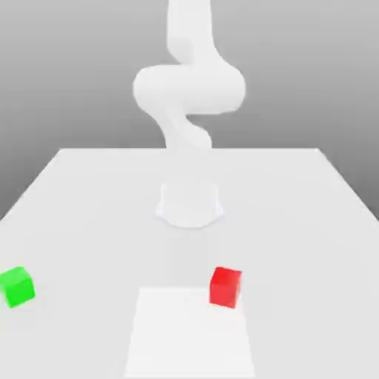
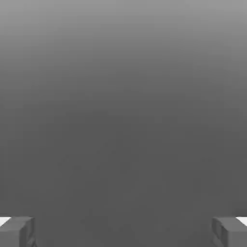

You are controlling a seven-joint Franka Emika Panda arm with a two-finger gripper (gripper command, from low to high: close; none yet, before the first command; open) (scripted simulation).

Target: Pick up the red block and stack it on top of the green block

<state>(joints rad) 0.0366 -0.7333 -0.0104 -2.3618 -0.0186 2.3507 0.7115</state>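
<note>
The red block (image 1: 226, 286) sits on the white table (image 1: 89, 200), near the front and a little toward the exterior view's right. Far off at the exterior view's left, close to the table's edge, stands the green block (image 1: 17, 286). The white arm (image 1: 189, 92) rises from its base (image 1: 190, 203) at the table's middle and bends upward out of the picture. In the hand view my gripper (image 2: 123, 231) is open, its two grey fingertips (image 2: 17, 231) standing wide apart with nothing between them against a plain grey backdrop.
A brighter white square patch (image 1: 189, 333) lies on the table at the front, and the red block stands at its far right corner. The table's edges run along both sides.
</note>
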